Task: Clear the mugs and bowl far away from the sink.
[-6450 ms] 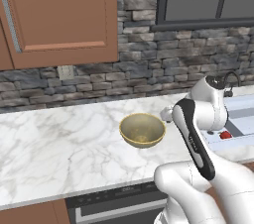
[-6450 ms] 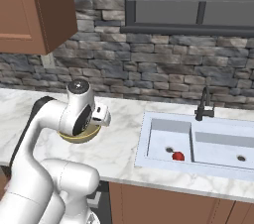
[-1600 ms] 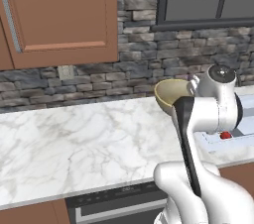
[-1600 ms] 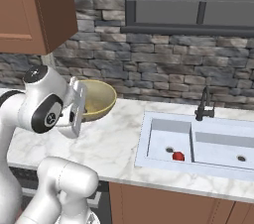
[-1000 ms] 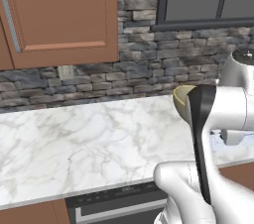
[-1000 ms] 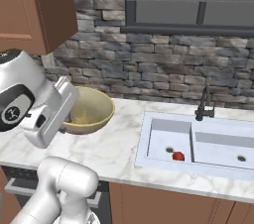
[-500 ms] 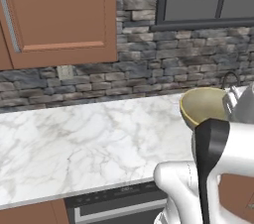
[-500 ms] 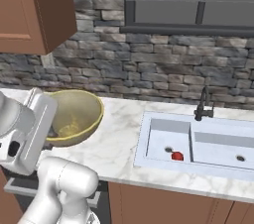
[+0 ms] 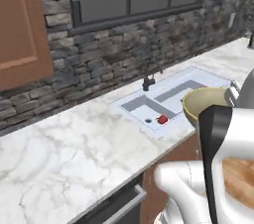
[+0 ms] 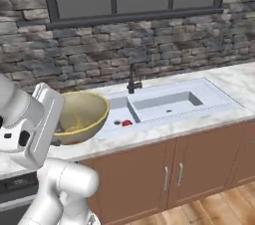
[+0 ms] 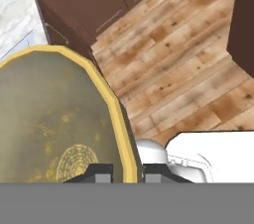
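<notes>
My gripper [image 11: 128, 172] is shut on the yellow rim of the tan-olive bowl [image 11: 49, 119], one fingertip inside and one outside. The bowl [image 10: 79, 114] hangs in the air, tilted, beside my white hand and to the left of the sink [image 10: 164, 102] in the right base view. From the left base view the bowl [image 9: 206, 103] sits at the right, partly behind my dark arm link, in front of the sink [image 9: 171, 96]. In the hand view, wooden floor and cabinet fronts lie under the bowl. The mugs are out of view.
A dark slim faucet [image 10: 132, 79] stands behind the sink, and a small red thing [image 10: 127, 123] lies in the left basin. Marble counter [image 9: 64, 153] runs left of the sink. Brown cabinets [image 10: 199, 169] stand below, over a wood floor [image 11: 188, 69].
Both base views have swung round, so the sink now lies mid-picture: the camera moved. The bowl stays in my grip, carried higher and nearer the cameras.
</notes>
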Tool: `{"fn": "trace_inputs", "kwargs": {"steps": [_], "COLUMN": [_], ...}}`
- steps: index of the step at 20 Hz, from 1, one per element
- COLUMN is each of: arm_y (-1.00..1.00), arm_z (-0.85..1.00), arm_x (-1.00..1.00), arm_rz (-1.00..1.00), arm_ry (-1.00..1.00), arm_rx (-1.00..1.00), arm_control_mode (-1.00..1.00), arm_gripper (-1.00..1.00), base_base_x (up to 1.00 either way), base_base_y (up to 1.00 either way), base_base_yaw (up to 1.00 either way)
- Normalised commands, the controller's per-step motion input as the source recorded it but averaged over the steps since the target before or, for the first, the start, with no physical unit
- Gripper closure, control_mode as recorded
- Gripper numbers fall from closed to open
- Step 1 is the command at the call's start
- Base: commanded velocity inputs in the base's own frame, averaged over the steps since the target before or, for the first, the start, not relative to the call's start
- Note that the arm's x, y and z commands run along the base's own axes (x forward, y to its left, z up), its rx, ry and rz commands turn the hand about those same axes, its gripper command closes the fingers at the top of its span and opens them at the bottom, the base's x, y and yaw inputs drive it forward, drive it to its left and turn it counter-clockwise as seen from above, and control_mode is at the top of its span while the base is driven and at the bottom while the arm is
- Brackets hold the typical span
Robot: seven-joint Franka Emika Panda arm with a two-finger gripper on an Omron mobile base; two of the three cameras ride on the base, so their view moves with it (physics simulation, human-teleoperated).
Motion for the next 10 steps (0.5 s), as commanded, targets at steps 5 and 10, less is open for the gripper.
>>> {"fn": "trace_inputs", "kwargs": {"steps": [5,10], "arm_y": [0.0,0.0], "arm_z": [0.0,0.0], "arm_x": [0.0,0.0], "arm_rz": [0.0,0.0], "arm_ry": [0.0,0.0], "arm_rx": [0.0,0.0], "arm_control_mode": [1.0,1.0], "arm_gripper": [1.0,1.0], "base_base_x": [0.0,0.0], "base_base_y": [0.0,0.0], "base_base_yaw": [-1.0,-1.0]}}
